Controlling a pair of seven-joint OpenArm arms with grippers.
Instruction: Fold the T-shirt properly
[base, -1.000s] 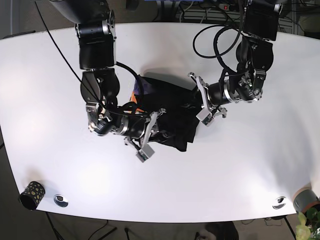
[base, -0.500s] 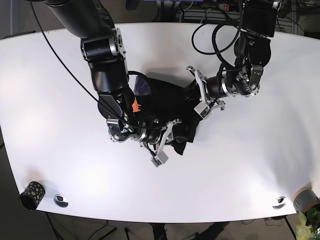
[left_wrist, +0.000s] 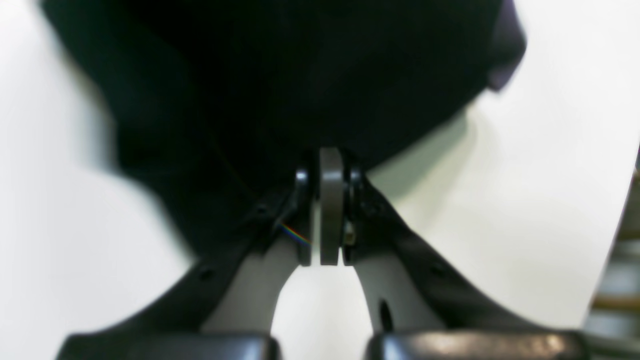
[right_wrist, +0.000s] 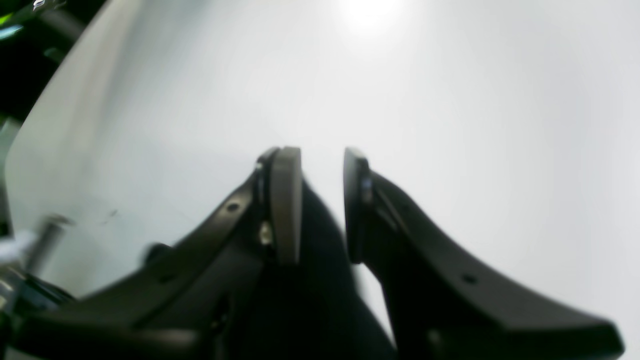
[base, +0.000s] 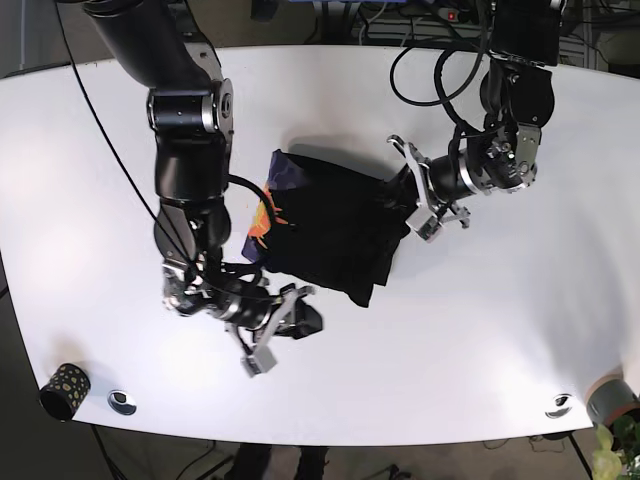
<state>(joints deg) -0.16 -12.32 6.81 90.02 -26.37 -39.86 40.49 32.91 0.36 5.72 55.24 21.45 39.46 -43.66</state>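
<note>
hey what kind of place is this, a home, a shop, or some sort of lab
Probably a robotics lab or test bench. Two black robot arms work over a bare white table, handling a black T-shirt. Loose cables and what looks like a power strip lie behind the table.

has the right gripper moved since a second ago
Yes. In the base view the right gripper has slid toward the table's near edge, off the T-shirt.

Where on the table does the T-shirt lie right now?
In the base view the T-shirt lies mid-table, bunched between the left tool and the right tool.
</note>
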